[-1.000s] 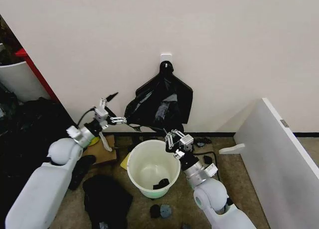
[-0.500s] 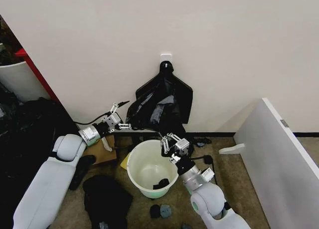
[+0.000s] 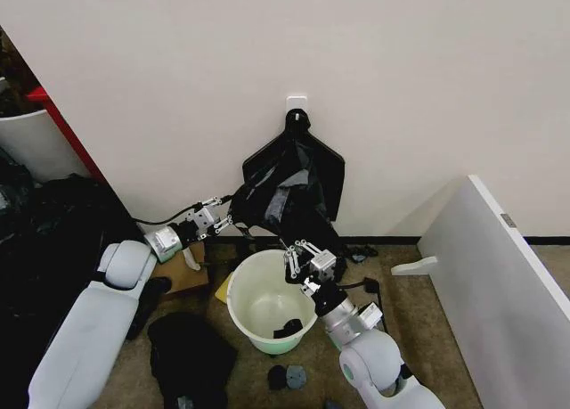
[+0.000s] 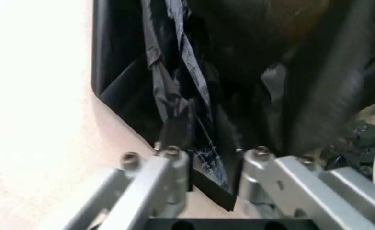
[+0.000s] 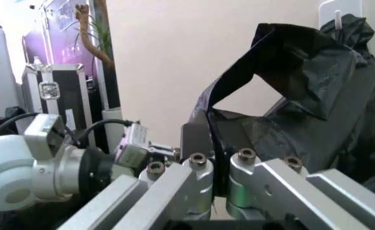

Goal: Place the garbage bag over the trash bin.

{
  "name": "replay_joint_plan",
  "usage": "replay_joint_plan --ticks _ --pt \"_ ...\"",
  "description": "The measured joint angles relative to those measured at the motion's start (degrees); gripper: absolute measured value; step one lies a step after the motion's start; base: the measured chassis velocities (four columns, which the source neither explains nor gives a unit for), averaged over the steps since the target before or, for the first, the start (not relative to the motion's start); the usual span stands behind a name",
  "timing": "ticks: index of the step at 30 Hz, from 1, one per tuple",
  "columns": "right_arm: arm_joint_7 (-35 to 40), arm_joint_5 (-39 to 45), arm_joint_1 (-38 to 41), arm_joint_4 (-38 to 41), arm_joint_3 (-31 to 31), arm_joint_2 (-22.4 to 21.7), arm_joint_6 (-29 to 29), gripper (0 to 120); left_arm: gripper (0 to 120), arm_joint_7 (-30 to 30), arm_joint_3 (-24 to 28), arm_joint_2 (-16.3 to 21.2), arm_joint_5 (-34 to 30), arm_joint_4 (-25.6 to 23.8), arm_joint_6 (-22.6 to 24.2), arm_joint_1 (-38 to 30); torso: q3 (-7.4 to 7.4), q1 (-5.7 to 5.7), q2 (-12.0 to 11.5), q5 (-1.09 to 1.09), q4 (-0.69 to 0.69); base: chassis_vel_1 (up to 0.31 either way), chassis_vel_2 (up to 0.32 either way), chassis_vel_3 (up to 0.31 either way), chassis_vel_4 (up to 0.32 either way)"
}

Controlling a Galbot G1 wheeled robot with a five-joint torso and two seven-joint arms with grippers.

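Garbage bag (image 3: 289, 188) hangs from a white wall hook (image 3: 297, 102), its long axis near vertical, draping down the wall to just above and behind the trash bin (image 3: 270, 303). Bin stands upright on the floor, mouth open, a small dark scrap (image 3: 289, 326) lying at its bottom. Key relation: the bag's lower edge sits between the two grippers, the left one at its left side, the right one at its bottom hem just over the far rim of the bin. Left gripper (image 3: 221, 218) reaches out almost level from the left, forearm stretched toward the wall; in the left wrist view its fingers (image 4: 171, 172) stand close together with a fold of black film (image 4: 203, 158) running between them, so I judge them still closing on the bag's edge. Right gripper (image 3: 300, 256) points up and forward from beside the bin; in the right wrist view its fingers (image 5: 197, 184) are drawn near together with a dark strip of bag (image 5: 206, 143) in the narrow gap, probably nipped. Both arms look about equally near the bag; the right is nearer the bin.
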Motion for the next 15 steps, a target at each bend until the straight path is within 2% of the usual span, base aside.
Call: replay_joint_plan --ticks 4,9,15 --pt "-0.30 -0.04 -0.48 0.51 0.02 -0.11 0.14 0 0 -0.20 0.16 -0.61 0.23 -0.03 1.15 -0.15 0.00 0.00 0.00 0.00 0.00 0.000 0.000 0.000 0.000" --pt "-0.37 -0.06 -0.61 0.80 0.11 -0.36 0.25 0 0 -2.35 0.35 -0.81 -0.84 -0.13 2.24 0.00 0.00 0.00 0.00 0.00 0.00 0.000 0.000 0.000 0.000" --pt "1.36 0.44 -0.59 0.99 0.19 -1.24 0.51 0 0 -11.73 2.07 -0.73 -14.13 -2.86 4.76 2.60 0.00 0.00 0.00 0.00 0.01 0.000 0.000 0.000 0.000"
